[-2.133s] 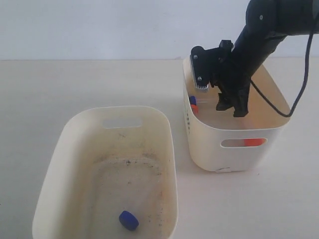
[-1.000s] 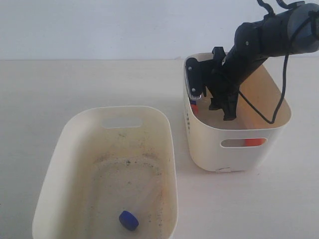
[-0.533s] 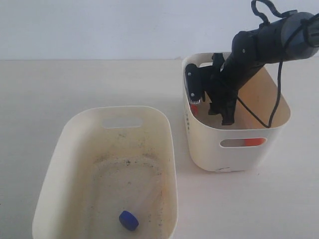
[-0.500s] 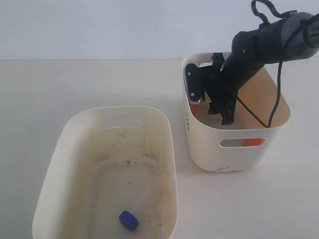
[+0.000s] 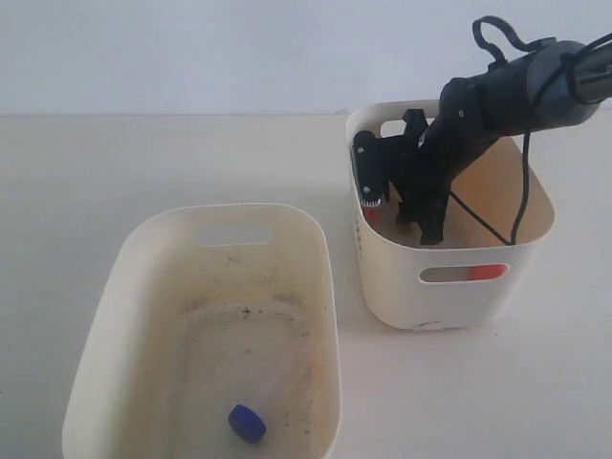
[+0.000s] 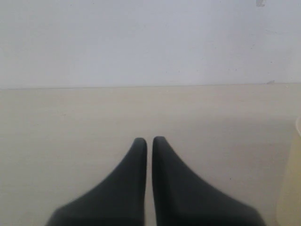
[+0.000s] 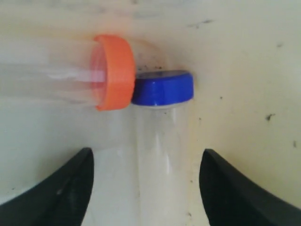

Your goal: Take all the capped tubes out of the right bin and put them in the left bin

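the right gripper holds its fingers wide and empty, straddling a blue-capped tube on the right bin floor, its cap touching an orange-capped tube. it should close low on the clear body, sparing that neighbour. the right arm slants steeply down, seemingly near the wall. the left gripper is pinched together over the worktop.

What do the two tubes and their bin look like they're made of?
Blue-capped tube and orange-capped tube: probably clear glossy plastic; the bin floor shows through, with streak highlights. Blue cap, orange cap: opaque matte plastic, likely. Right bin: smooth cream plastic, judging by its rounded moulded rim and cut-out handle.
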